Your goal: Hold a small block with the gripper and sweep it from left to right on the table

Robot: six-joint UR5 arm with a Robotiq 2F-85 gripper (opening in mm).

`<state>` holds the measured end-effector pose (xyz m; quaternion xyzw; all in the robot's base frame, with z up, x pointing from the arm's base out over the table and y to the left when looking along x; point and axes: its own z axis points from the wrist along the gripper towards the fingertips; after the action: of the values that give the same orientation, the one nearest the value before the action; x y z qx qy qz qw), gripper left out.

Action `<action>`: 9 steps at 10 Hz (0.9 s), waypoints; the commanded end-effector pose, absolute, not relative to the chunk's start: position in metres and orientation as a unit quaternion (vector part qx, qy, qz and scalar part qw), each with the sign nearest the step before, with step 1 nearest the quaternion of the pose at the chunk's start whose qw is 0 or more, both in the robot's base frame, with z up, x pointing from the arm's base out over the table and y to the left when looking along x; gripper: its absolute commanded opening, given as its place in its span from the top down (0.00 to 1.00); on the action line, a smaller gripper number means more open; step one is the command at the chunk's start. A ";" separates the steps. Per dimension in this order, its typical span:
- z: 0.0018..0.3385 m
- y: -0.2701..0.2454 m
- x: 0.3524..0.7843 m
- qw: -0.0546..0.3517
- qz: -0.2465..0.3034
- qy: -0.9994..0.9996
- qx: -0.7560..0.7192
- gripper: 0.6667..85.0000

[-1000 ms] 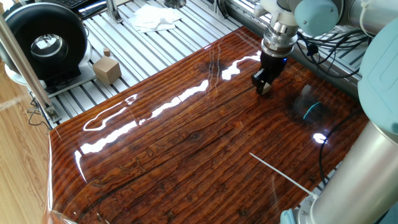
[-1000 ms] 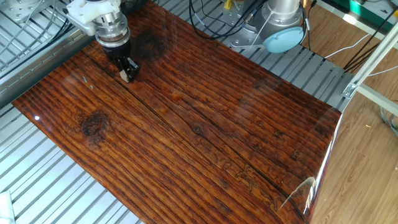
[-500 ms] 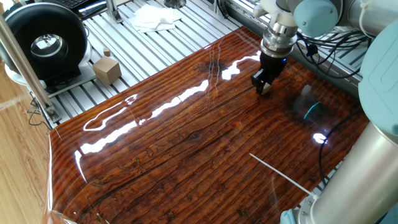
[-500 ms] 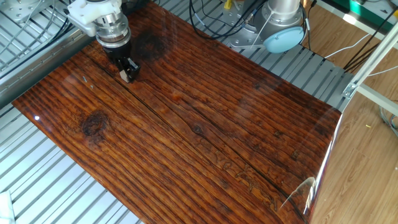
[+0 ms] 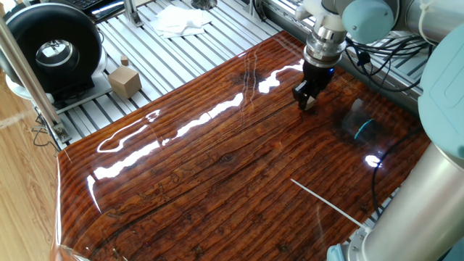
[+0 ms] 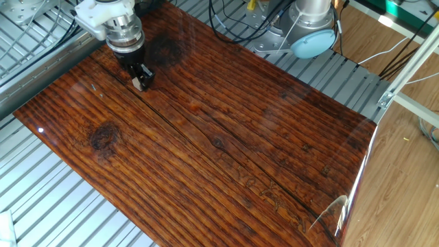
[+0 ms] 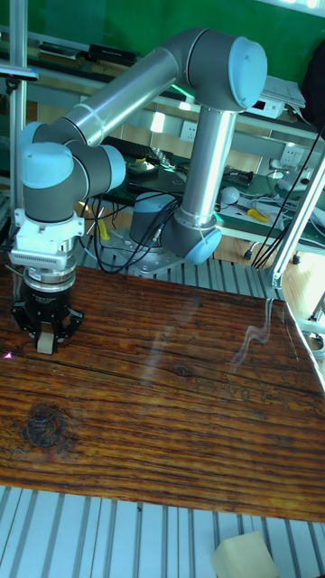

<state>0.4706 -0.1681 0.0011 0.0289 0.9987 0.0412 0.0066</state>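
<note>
The black gripper (image 5: 307, 101) (image 6: 140, 81) (image 7: 45, 341) points straight down near one end of the glossy reddish-brown table (image 5: 217, 167) (image 6: 226, 137) (image 7: 181, 406). Its two fingers are shut on the small block (image 5: 309, 104) (image 6: 139, 84) (image 7: 44, 343), a tiny pale tan cube that sits at the fingertips, resting on or just above the wood. In the tall fixed view the gripper is at the table's far left, under the silver-grey arm with light blue caps.
A larger tan cube with another small block behind it stands on the slatted aluminium frame beside a black round device (image 5: 54, 47). White cloth (image 5: 181, 20) lies farther back. Cables (image 6: 240, 20) and the arm's base (image 6: 312, 27) sit behind the board. The same larger cube shows at the frame's front in the tall fixed view.
</note>
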 end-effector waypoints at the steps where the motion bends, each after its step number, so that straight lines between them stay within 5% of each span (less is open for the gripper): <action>1: 0.002 -0.166 0.472 0.010 0.048 0.998 0.035 1.00; 9: 0.002 -0.163 0.473 0.010 0.048 0.998 0.037 1.00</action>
<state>0.4711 -0.1648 0.0010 0.0318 0.9985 0.0445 0.0068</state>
